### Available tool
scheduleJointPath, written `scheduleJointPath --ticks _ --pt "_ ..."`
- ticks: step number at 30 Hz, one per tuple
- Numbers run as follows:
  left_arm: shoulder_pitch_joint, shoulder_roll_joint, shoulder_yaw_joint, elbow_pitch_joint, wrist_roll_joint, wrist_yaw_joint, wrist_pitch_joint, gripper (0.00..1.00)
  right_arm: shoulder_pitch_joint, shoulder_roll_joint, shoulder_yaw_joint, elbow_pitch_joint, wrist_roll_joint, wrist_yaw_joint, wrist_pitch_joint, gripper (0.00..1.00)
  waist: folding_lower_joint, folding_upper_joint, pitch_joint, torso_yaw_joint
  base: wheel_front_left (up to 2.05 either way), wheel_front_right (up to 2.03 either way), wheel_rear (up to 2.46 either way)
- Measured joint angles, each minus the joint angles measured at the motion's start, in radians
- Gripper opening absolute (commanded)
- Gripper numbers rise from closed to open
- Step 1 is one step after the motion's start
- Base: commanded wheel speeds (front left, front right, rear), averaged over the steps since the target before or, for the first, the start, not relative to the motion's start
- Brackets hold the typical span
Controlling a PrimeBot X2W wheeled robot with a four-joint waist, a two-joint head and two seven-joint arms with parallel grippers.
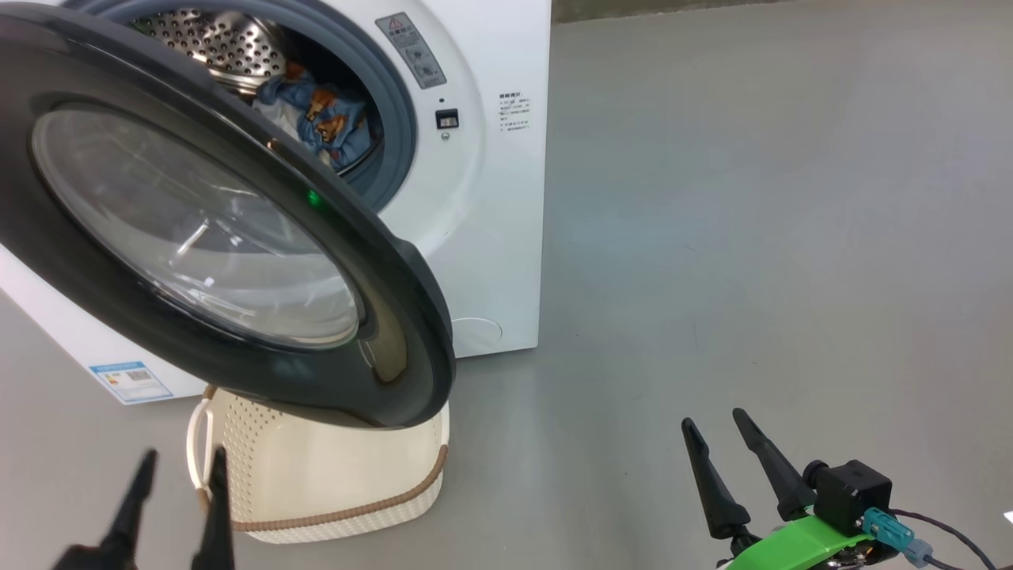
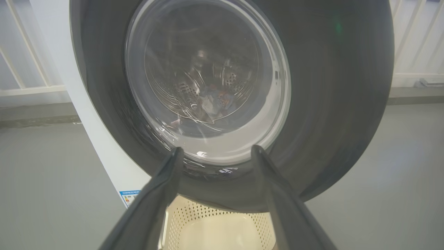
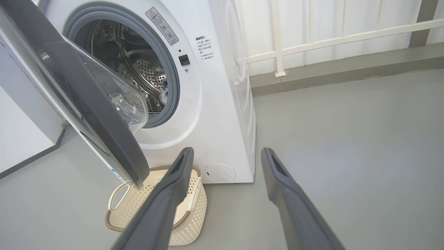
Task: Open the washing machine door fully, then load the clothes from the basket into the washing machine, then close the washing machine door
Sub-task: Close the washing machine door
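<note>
Closing stage, judged from the clothes (image 1: pixel 324 119) lying inside the drum (image 1: pixel 214 43) of the washing machine (image 1: pixel 491 198) and from the apparently bare inside of the basket (image 1: pixel 332 475) on the floor (image 1: pixel 752 237) below. Washing machine door (image 1: pixel 198 229) at roughly half swing, hinged on the robot's left, free edge out over the basket, glossy outer face turned toward the robot. Left gripper (image 1: pixel 183 453): jaws wide apart, empty, straight in front of that outer face and low against its glass bowl, near but not touching. Right gripper (image 1: pixel 713 418): likewise spread and empty, well apart to the right, beyond the free edge, over bare floor. Nearer arm for the push: probably the left. Likely direction of push: forward, toward the grey gasket (image 1: pixel 400 119), applied near the free edge rather than the hinge.
</note>
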Motion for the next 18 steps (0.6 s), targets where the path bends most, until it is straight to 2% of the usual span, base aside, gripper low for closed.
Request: scheduleJointPath --ticks 4,18 --pt "0.009 -0.009 0.004 0.043 0.015 0.0 0.0 1.0 0.0 0.0 0.0 0.0 0.0 0.0 0.0 1.0 0.0 0.0 -0.004 0.0 0.0 0.0 0.0" --pt "0.01 -0.034 0.018 0.06 0.009 0.0 0.0 1.0 0.001 0.001 -0.003 0.0 -0.002 0.0 0.0 1.0 0.0 0.0 -0.001 -0.004 0.0 0.0 0.0"
